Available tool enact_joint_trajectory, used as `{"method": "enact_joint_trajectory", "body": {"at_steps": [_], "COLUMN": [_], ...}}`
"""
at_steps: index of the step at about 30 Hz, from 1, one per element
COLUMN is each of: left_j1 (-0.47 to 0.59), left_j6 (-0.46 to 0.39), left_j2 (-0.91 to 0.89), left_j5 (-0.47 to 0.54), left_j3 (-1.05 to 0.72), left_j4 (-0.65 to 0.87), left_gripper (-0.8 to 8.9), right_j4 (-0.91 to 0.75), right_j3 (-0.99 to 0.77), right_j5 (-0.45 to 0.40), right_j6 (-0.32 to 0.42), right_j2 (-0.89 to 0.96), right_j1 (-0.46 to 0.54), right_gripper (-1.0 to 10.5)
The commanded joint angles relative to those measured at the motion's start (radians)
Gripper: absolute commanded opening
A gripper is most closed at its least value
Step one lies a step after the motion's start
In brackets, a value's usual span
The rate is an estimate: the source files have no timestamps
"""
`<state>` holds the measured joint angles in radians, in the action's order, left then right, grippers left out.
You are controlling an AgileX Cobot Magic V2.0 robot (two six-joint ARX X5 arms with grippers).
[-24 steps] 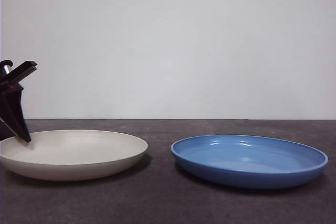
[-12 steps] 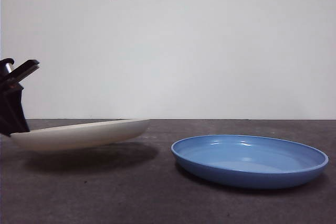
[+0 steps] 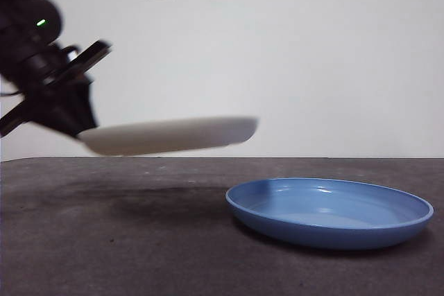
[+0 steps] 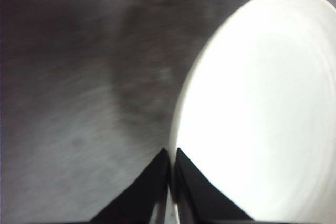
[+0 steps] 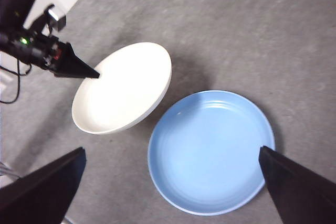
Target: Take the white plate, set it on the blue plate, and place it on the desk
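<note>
Front view: desk (image 3: 139, 254) below, blue plate (image 3: 329, 213) resting at four o'clock, white plate (image 3: 170, 135) airborne at nine, rim pinched by left gripper (image 3: 78, 128). Right gripper (image 5: 173, 182) waiting, spread wide. Lift done; stacking and setting down remaining.

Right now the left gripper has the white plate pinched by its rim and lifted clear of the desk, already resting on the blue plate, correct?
Not quite. The left gripper does pinch the white plate by its rim, clear of the desk, but the plate is not on the blue plate. The front view shows it in the air, beside the blue plate and higher, touching nothing else.
</note>
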<state>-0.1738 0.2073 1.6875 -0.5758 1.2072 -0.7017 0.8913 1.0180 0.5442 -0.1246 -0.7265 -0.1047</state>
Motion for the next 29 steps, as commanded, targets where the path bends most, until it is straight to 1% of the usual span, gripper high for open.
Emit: {"method": "enact_joint_trajectory", "body": {"at_steps": [1,5,8,12,15,20,26,29], "left_j1": [-0.06,-0.154,-0.216,-0.292,-0.34,-0.393,-0.426,-0.442], "left_j6": [0.023,0.027,0.045,0.053,0.051,0.051,0.052,0.051], "left_j2": [0.026,0.051,0.076,0.129,0.186,0.275,0.353,0.374], "left_j5": [0.039,0.069,0.08,0.082,0.082,0.083,0.088,0.142], "left_j3": [0.081,0.185,0.244,0.313,0.356,0.404,0.421,0.421], "left_j4": [-0.019,-0.064,-0.069,-0.073,-0.074,-0.067,-0.019,-0.016], "left_gripper": [0.15,0.15,0.15,0.15,0.15,0.15,0.15,0.15], "right_j4": [0.004,0.02,0.048,0.088,0.111,0.142,0.143,0.143], "right_j3": [0.018,0.018,0.018,0.018,0.018,0.018,0.018,0.018], "right_j5": [-0.006,-0.054,-0.082,-0.105,-0.105,-0.099,-0.1,-0.1], "right_j6": [0.029,0.029,0.029,0.029,0.027,0.021,0.021,0.021], "right_j2": [0.033,0.098,0.144,0.201,0.226,0.238,0.239,0.239], "right_j1": [-0.002,-0.002,-0.002,-0.002,-0.002,-0.003,-0.003,-0.003], "right_gripper": [6.0,6.0,6.0,6.0,6.0,6.0,6.0,6.0]}}
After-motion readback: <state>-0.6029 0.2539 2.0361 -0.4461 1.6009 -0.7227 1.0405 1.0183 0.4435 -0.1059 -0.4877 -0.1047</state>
